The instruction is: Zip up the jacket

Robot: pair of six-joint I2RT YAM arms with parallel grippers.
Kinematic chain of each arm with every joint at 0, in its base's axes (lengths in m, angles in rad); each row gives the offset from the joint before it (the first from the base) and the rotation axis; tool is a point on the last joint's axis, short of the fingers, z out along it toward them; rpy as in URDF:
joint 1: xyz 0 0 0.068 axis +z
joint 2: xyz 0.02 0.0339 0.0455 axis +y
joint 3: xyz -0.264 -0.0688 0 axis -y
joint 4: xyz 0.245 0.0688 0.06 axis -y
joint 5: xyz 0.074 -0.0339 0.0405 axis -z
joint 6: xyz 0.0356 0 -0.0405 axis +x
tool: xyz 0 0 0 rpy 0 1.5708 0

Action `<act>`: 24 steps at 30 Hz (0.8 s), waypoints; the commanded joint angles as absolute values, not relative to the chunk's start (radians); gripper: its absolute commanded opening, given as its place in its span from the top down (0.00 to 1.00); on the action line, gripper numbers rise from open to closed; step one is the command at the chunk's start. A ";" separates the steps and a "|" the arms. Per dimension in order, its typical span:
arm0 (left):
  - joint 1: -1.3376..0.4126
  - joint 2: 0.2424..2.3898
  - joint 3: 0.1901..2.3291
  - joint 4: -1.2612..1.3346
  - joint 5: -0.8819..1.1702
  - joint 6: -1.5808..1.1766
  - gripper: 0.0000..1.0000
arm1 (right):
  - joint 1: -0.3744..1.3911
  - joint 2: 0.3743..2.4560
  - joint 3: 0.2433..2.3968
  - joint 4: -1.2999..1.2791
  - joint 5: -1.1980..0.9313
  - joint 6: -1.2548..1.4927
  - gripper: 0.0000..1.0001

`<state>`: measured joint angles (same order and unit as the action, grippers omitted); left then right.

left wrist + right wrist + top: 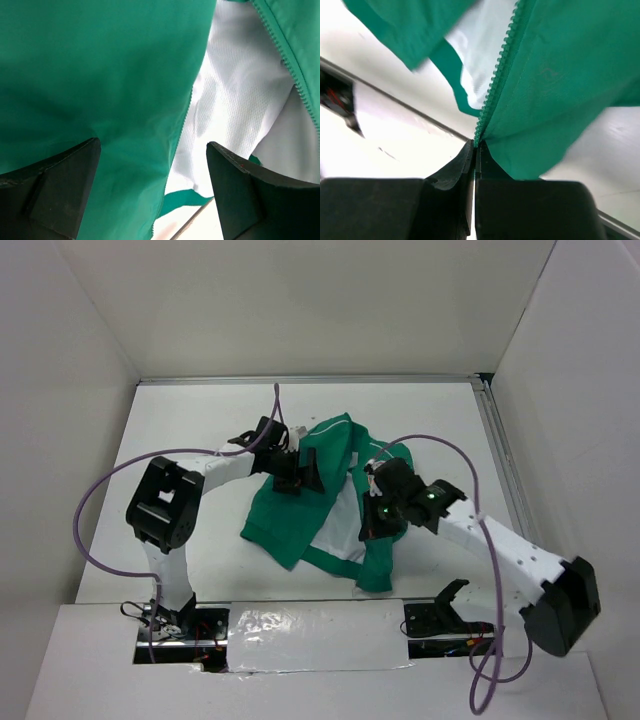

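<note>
The green jacket (300,515) lies open and rumpled in the middle of the table, its pale lining (340,530) showing between the two front panels. My right gripper (476,146) is shut on the jacket's right front edge, pinching the green zipper teeth (499,75); it sits at the jacket's right side (378,525). My left gripper (298,476) hovers open over the left panel near the collar. In the left wrist view its fingers (65,185) stand wide apart above green fabric (100,75), the left zipper edge (182,130) and white lining (235,100).
White table (180,430) enclosed by white walls, with a metal rail (500,460) on the right. Purple cables (100,500) loop off both arms. The table's front edge strip (300,625) lies just beyond the jacket's hem.
</note>
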<state>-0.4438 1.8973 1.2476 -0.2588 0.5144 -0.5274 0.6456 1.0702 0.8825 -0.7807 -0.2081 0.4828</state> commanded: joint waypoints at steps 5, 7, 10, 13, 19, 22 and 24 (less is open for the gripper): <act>-0.436 1.936 1.301 -0.222 0.529 -0.532 0.01 | 0.698 1.455 1.004 -0.704 -0.181 0.454 0.90; -0.434 1.945 1.296 -0.216 0.535 -0.531 0.01 | 0.699 1.515 1.029 -0.652 -0.187 0.454 0.78; -0.428 1.945 1.282 -0.213 0.554 -0.531 0.01 | 0.712 1.598 1.066 -0.606 -0.189 0.466 0.51; -0.420 1.892 1.238 -0.215 0.560 -0.522 0.01 | 0.750 1.535 1.059 -0.603 -0.149 0.498 0.02; -0.431 1.717 1.132 -0.210 0.583 -0.502 0.01 | 0.801 1.219 0.916 -0.684 -0.086 0.641 0.00; -0.449 1.648 1.092 -0.230 0.568 -0.509 0.01 | 0.805 1.103 0.780 -0.675 -0.132 0.738 0.00; -0.462 1.614 1.039 -0.244 0.552 -0.518 0.01 | 0.805 1.066 0.711 -0.651 -0.149 0.808 0.00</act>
